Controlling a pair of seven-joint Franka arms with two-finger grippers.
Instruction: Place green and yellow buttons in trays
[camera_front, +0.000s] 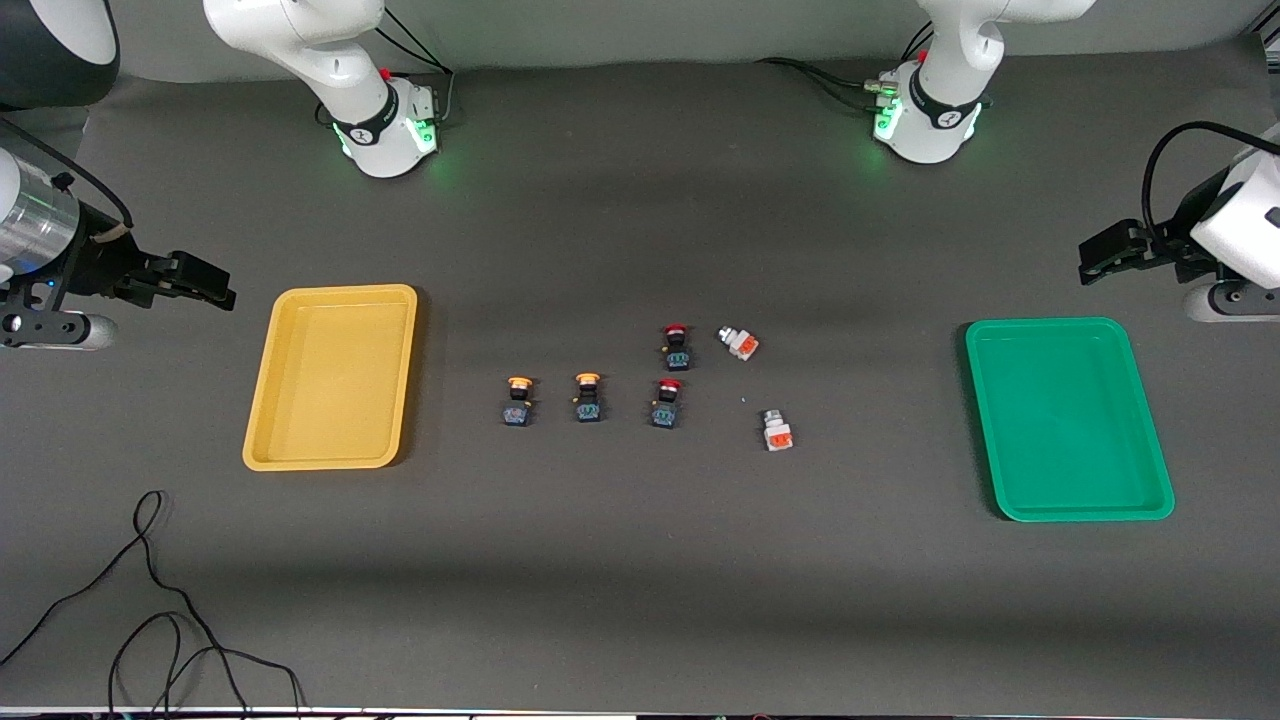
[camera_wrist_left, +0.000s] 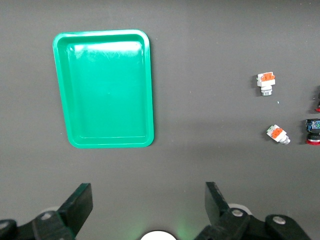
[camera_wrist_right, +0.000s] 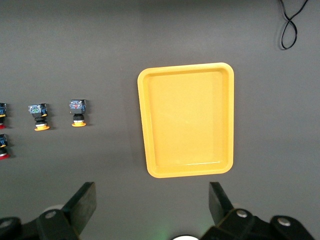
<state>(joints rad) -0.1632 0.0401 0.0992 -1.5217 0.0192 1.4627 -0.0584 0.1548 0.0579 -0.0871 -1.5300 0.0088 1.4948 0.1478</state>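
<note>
Both arms wait. Left gripper (camera_wrist_left: 147, 210) released above the table near the green tray (camera_front: 1068, 505); right gripper (camera_wrist_right: 150, 210) released near the yellow tray (camera_front: 330, 460). Between the trays: two yellow-capped buttons (camera_front: 518, 400) on black-blue bodies, two white-grey buttons (camera_front: 740, 343) with orange blocks.

Two yellow-capped buttons (camera_front: 552, 398) lie side by side mid-tabletop; two white-grey buttons with orange blocks (camera_front: 758, 386) lie tipped over toward the left arm's end. The yellow tray (camera_front: 262, 425) and green tray (camera_front: 985, 420) sit empty at either end.
</note>
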